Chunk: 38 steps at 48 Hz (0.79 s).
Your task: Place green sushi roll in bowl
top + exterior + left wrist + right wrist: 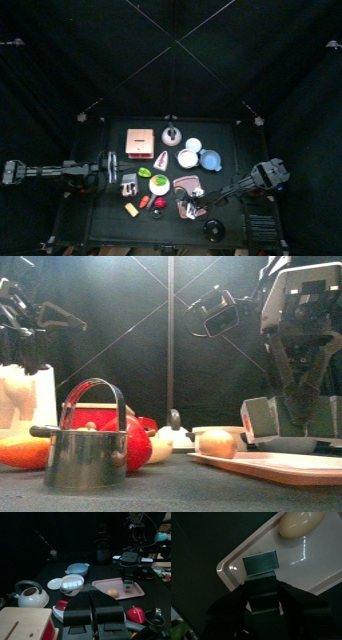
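The task is at its start: nothing is in the bowl yet, but the roll has been lifted off the tray.

At the left side of the bench the left gripper (90,597) rests away from the work, its fingers clenched together on nothing.

Toward the right, the green sushi roll (262,563) hangs in the right gripper above the pink tray (314,559), with a pale egg-shaped piece (301,524) near it on the same tray. The right gripper (127,577) hangs down over the tray with its fingers spread wide, and the roll sits right at their tips. The fingers already touch the roll. It looks to be gripped rather than resting on the tray, so the approach seems done and so does the grasp.

Just right of that and farther back, well clear of the tray, the light-blue bowl (210,159) stands beside a white bowl (189,157). The blue 1 appears empty.

2 steps are left, as I judge it: carry the roll across to the blue bowl, and release it inside.
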Motion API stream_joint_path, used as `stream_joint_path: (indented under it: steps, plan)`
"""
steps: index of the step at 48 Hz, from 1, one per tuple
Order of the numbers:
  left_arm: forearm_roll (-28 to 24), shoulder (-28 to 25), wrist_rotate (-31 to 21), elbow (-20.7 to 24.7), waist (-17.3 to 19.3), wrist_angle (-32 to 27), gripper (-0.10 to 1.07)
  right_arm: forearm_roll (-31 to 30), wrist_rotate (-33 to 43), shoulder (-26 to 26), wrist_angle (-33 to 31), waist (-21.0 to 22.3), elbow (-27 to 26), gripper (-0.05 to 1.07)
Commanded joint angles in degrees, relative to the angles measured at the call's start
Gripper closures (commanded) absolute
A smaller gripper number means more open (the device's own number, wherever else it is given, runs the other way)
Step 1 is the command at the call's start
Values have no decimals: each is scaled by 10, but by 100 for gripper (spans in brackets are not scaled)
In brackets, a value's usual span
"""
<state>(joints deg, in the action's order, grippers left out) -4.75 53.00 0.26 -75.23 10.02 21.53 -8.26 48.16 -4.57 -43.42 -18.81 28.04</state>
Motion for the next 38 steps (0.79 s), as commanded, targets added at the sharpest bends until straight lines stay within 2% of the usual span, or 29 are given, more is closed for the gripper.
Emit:
stream_joint_path:
  steps: [1, 8, 17, 26, 38]
  plan:
    - [0, -4, -1, 7, 3, 2, 99, -4, 1, 29, 4, 4, -16, 44]
    - [0, -3, -1, 8, 2, 3, 99, -24, 8, 63, -2, 18, -17, 44]
    - [0, -4, 0, 8, 3, 2, 99, -54, 29, 127, -43, 63, 3, 44]
    - [0, -3, -1, 8, 4, 3, 99, -83, 40, 172, -63, 134, 33, 44]
    - [0, -4, -1, 6, 4, 2, 99, -84, 40, 203, -99, 243, 61, 44]
